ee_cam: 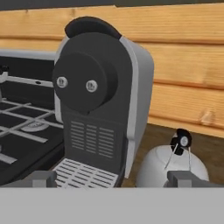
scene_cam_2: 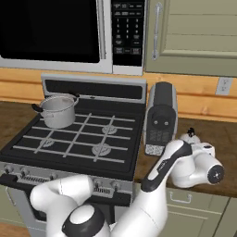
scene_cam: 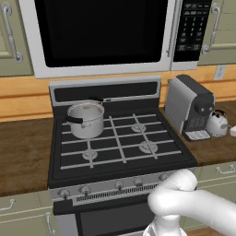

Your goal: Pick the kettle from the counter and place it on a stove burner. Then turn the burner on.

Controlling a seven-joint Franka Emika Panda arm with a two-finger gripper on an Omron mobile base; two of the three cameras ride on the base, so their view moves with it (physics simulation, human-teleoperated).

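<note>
The kettle (ee_cam: 168, 168) is small, rounded and silvery-white with a black-knobbed arched handle. It stands on the dark wood counter (scene_cam: 216, 148) just right of a coffee machine, and shows at the far right as kettle (scene_cam: 216, 122). My gripper (ee_cam: 111, 180) is open wide, level with the counter and a short way in front of the kettle and the machine, with nothing between its fingers. The right fingertip (ee_cam: 186, 178) is in line with the kettle. From the right base the kettle (scene_cam_2: 189, 136) peeks out behind my wrist. The grey stove burners (scene_cam: 148, 147) (scene_cam_2: 101, 149) lie under pale grey grates.
A grey-and-black coffee machine (ee_cam: 96, 100) stands between stove and kettle. A steel pot (scene_cam: 86, 119) sits on the back left burner. The control knobs (scene_cam: 85, 189) line the stove front. A microwave (scene_cam: 101, 32) hangs above, and a wooden backsplash (ee_cam: 188, 65) rises behind.
</note>
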